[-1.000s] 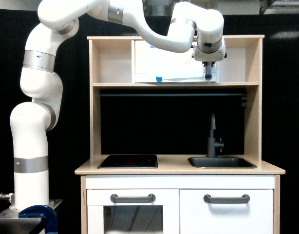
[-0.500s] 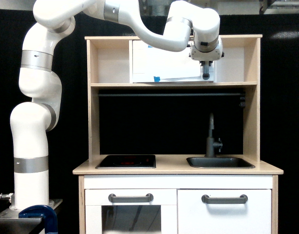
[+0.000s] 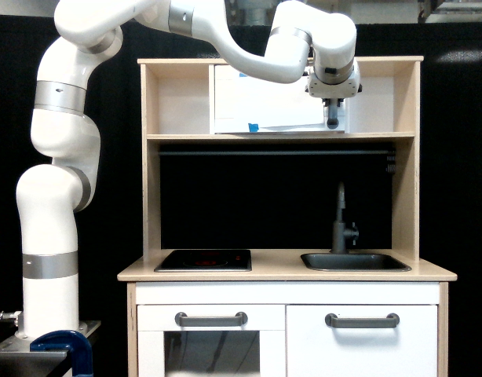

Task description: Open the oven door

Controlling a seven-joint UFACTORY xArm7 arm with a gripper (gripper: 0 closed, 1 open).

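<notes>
While facing outward, oven door (image 3: 276, 106) lies shut, tool (image 3: 333, 119) at the top shelf, grip unclear.

The white arm (image 3: 60, 204) rises upright at the exterior view's left, bends over at the top and reaches across to the right. Its gripper (image 3: 333, 119) points nearly level toward the camera; its jaws' state is unclear.

We see a white arm (image 3: 60, 212) with grey bands, and a dark grey pincer (image 3: 333, 119). The board on the top shelf (image 3: 276, 106) is white with a blue tape piece. Pale wood frame (image 3: 152, 157), pale wood surface (image 3: 284, 273), black hob (image 3: 203, 260) glowing faintly red, dark grey sink (image 3: 355, 261) and tap (image 3: 341, 224), black backdrop (image 3: 469, 157).
</notes>
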